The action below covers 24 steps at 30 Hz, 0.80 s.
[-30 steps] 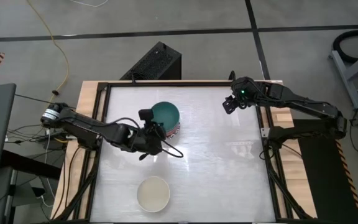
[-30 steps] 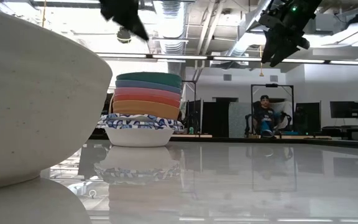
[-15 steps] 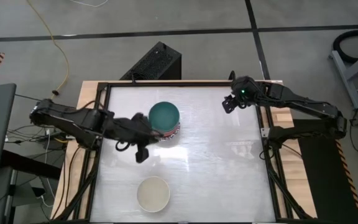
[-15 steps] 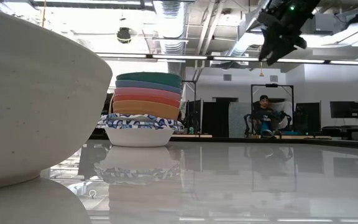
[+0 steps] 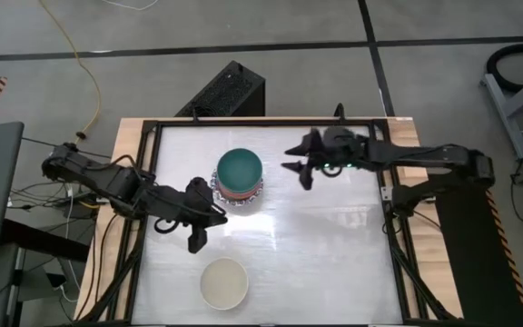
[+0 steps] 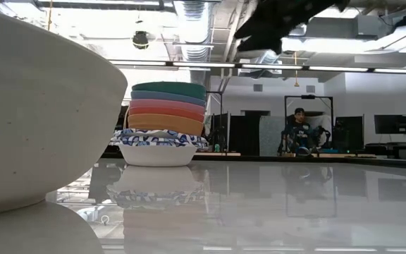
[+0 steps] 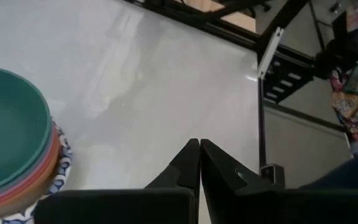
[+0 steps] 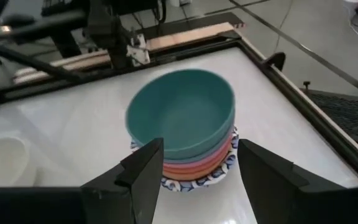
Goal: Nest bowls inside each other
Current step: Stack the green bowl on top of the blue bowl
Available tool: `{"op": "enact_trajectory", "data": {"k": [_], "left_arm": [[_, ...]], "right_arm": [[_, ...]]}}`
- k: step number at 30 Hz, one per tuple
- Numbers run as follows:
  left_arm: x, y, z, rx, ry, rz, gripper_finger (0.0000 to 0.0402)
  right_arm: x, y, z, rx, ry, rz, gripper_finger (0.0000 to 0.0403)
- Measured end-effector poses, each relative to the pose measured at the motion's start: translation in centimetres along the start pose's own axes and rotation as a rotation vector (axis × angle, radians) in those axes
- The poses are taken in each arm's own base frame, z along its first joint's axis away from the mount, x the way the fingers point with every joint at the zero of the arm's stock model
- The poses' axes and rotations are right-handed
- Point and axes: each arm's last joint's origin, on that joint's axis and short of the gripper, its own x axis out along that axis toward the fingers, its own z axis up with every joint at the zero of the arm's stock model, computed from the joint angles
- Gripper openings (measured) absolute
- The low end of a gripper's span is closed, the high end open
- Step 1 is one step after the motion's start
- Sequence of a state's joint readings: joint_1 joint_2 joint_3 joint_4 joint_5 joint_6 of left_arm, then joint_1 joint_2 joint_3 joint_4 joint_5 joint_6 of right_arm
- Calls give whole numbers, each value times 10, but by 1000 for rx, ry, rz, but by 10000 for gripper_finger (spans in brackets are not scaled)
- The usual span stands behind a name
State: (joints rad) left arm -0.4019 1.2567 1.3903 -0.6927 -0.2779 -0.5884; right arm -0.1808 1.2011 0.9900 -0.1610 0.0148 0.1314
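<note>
A stack of nested bowls stands on the white table at centre far: a dark green bowl on top, then blue, pink and orange ones, with a blue-patterned white bowl at the bottom. A cream bowl sits alone near the front edge. My left gripper is shut and empty, between the stack and the cream bowl, to the left. My right gripper hangs open just right of the stack, its fingers facing the stack and touching nothing.
A black frame runs around the table. The cream bowl fills the low view's left side. Bare table lies to the right and near right. A seated person shows in the room far behind.
My left gripper has drawn back from the stack toward the table's near left, rising and rolling as it went, still shut. My right gripper has swung from the far right toward the stack and tipped more level, staying open. The bowls have not moved.
</note>
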Motion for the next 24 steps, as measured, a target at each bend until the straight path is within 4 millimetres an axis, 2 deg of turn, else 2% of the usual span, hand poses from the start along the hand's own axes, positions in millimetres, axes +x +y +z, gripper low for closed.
{"op": "enact_trajectory", "data": {"k": [5, 10, 19, 24], "left_arm": [[-3, 0, 0, 1, -16, 11, 0], [-3, -1, 0, 0, -12, 3, 0], [-4, -2, -2, 5, -3, -1, 0], [-4, -1, -3, 11, 10, 10, 0]], "right_arm": [[41, 9, -12, -38, 8, 48, 228], [68, 12, -21, -50, -19, 62, 228], [97, -3, -41, -35, 46, 16, 228], [104, -6, -47, -32, 75, 5, 228]]}}
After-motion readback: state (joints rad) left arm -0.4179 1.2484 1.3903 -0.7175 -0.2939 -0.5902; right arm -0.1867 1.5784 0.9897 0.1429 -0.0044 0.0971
